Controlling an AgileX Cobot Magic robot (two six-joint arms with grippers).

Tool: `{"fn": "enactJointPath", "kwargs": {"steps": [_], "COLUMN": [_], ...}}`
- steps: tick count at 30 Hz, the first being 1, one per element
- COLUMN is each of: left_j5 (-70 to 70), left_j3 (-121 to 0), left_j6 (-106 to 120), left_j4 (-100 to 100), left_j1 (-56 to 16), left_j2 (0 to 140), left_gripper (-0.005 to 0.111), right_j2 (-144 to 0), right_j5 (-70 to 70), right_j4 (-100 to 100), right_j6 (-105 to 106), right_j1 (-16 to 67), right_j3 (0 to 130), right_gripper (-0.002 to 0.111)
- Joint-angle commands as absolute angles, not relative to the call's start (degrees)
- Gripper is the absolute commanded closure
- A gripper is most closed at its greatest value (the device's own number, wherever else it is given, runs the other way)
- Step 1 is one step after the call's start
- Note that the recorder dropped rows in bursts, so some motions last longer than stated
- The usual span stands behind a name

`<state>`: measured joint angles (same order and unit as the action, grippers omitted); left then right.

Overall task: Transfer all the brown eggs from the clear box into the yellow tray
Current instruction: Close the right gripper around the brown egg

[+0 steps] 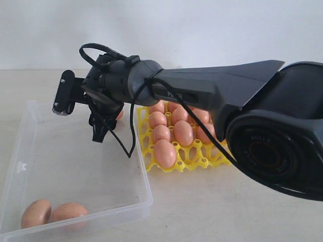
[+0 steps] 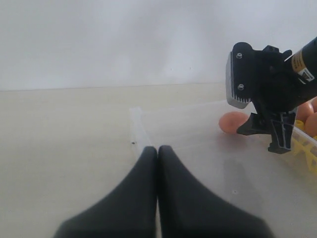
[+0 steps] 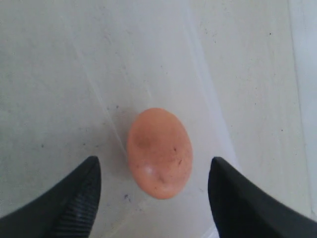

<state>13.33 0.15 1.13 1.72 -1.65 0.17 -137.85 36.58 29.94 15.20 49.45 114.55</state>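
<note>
The right arm [image 1: 212, 91] reaches across the exterior view and hides the back of the yellow tray [image 1: 189, 162], where many brown eggs [image 1: 165, 153] sit in the cups. Its black cable [image 1: 132, 126] hangs in front of the left edge of the tray. The right gripper [image 1: 98, 126] hangs over the far side of the clear box [image 1: 81, 171]. Two more eggs [image 1: 68, 212] lie touching each other in the near corner of the box.

The exterior view shows little of what is under the gripper. The right wrist view shows one brown egg [image 3: 159, 152] on the box floor between the fingers, which are spread wide and touch it on neither side.

Only the left wrist view shows the left gripper [image 2: 157, 148]. Its fingers are pressed together on nothing, well above the table [image 2: 59, 129] near a corner of the box.
</note>
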Motion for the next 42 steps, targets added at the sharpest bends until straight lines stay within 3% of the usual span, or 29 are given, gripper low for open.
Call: {"fn": "enactJointPath", "kwargs": {"steps": [1, 25, 33, 35, 39, 42], "left_j5": [13.26, 13.26, 13.26, 13.26, 13.26, 13.26], "left_j3": [0.00, 0.00, 0.00, 0.00, 0.00, 0.00], "left_j6": [1.16, 1.16, 1.16, 1.16, 1.16, 1.16], "left_j4": [2.03, 2.03, 2.03, 2.03, 2.03, 2.03], "left_j1": [-1.88, -1.88, -1.88, -1.88, -1.88, -1.88], "left_j2": [0.00, 0.00, 0.00, 0.00, 0.00, 0.00], "left_gripper": [0.111, 0.111, 0.111, 0.111, 0.111, 0.111], "right_j2": [-138.40, -142.50, -142.50, -142.50, -142.50, -142.50], "right_j5": [33.84, 28.62, 27.02, 26.66, 26.53, 26.25], "right_j4": [28.80, 28.38, 27.64, 27.48, 27.48, 27.48], "right_j6": [15.42, 15.29, 15.29, 15.29, 15.29, 15.29], "right_j1": [48.59, 46.16, 45.67, 45.67, 45.79, 45.79], "right_j3": [114.43, 114.43, 114.43, 114.43, 114.43, 114.43], "right_gripper": [0.048, 0.048, 0.072, 0.068, 0.050, 0.049]}}
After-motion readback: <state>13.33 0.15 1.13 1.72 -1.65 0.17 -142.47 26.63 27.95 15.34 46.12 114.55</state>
